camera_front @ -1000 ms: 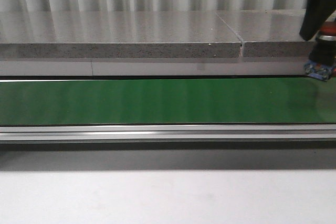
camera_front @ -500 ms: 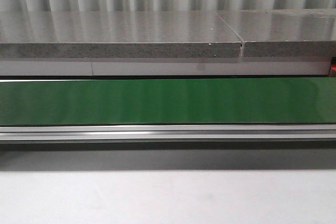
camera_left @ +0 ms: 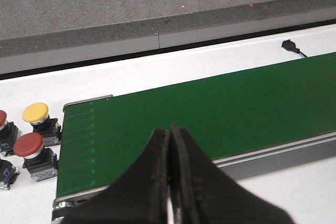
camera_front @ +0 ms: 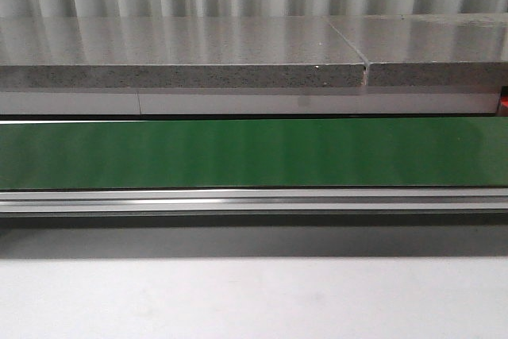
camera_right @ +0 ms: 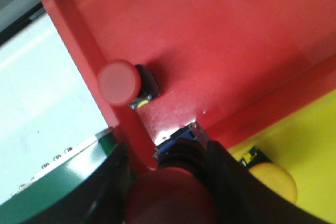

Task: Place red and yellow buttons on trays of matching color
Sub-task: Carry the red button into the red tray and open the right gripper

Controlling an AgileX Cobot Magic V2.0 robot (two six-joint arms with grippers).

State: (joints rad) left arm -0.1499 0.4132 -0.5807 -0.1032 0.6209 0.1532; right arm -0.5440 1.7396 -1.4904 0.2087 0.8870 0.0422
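In the right wrist view my right gripper [camera_right: 170, 182] is shut on a red button [camera_right: 169, 198], holding it over the red tray [camera_right: 220, 40]. Another red button [camera_right: 119, 83] lies inside that tray by its rim. A yellow button [camera_right: 273, 181] rests in the yellow tray [camera_right: 310, 145] beside it. In the left wrist view my left gripper [camera_left: 170, 135] is shut with nothing in it, above the green belt [camera_left: 210, 108]. Off the belt's end stand a yellow button [camera_left: 35, 113] and a red button [camera_left: 28, 145]; another red one [camera_left: 2, 118] is cut by the frame edge.
The front view shows only the green conveyor belt [camera_front: 254, 152], its metal rail [camera_front: 254, 200] and the grey stone ledge [camera_front: 182, 53] behind; a sliver of red [camera_front: 503, 101] shows at its right edge. A small black connector [camera_left: 290, 45] lies on the white table beyond the belt.
A second ago my right arm with the red button was at the front view's right edge; it has since moved out of that view to the right.
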